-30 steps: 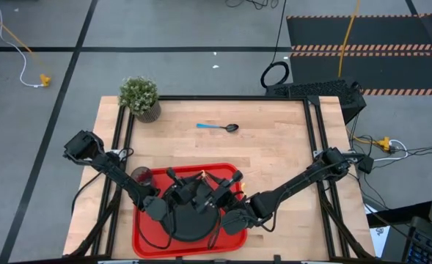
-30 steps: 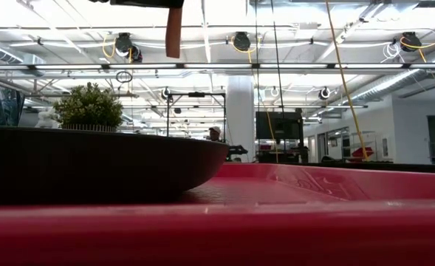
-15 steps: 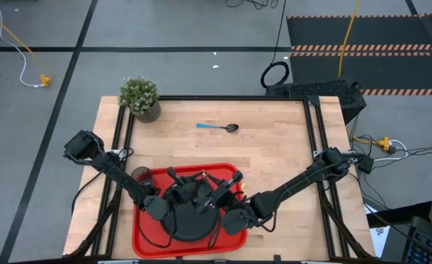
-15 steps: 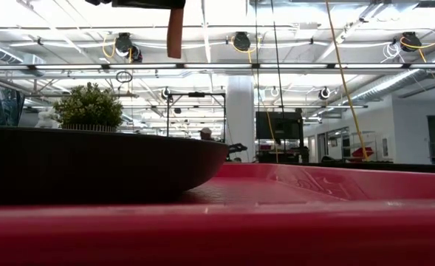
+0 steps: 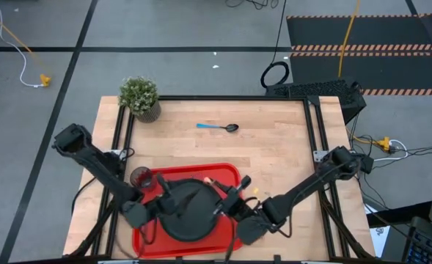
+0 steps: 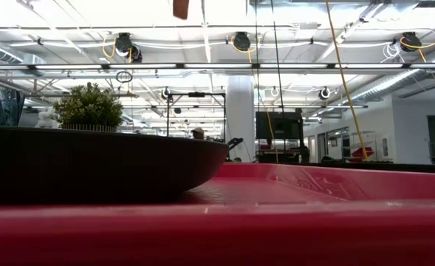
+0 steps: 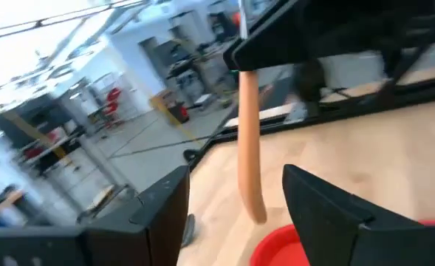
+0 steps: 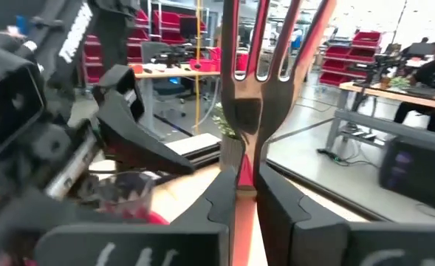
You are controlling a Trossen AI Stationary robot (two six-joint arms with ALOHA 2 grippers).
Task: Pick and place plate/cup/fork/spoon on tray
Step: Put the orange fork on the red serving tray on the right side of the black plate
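The right gripper (image 8: 245, 193) pinches the orange-handled fork (image 8: 254, 81), tines up, above the red tray (image 5: 227, 173). The left gripper (image 7: 235, 210) stands spread beside the handle, over the tray's left part. The black plate (image 5: 188, 217) lies on the tray. White lettering on the left arm reads "TROSSEN".

Plate (image 5: 186, 214) on tray (image 5: 144, 236); cup (image 5: 140, 177) on tray.

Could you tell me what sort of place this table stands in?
Probably an industrial lab or workshop hall: exposed ceiling pipework and strip lights overhead, rows of workbenches with red storage bins, and hazard-striped floor mats beside the table.
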